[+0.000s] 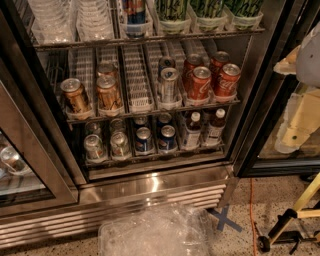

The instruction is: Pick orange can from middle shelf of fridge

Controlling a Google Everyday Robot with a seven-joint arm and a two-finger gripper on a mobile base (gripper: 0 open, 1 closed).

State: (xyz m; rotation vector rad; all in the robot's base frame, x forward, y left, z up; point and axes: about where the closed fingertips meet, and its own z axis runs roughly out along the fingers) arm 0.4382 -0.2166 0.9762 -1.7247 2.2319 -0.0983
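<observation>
The fridge [150, 187] stands with its door open. Its middle shelf [150, 111] holds rows of cans in clear ribbed lanes. Two orange cans stand at the front left, one [75, 95] in the leftmost lane and one [107, 93] beside it, with a third [106, 69] behind the second. A silver can [168, 84] stands mid-shelf and red cola cans [201, 82] at the right. My gripper [295, 127] shows as pale arm parts at the right edge, in front of the right glass door, well away from the orange cans and about level with the middle shelf.
The open glass door [25, 165] juts out at the right. The top rack holds clear cups [50, 20] and green-labelled tubs [207, 12]. The lower rack holds silver and blue cans [144, 140] and small bottles [191, 131]. A clear plastic bag [155, 232] lies on the floor, and a yellow-black stand [290, 220] is at the right.
</observation>
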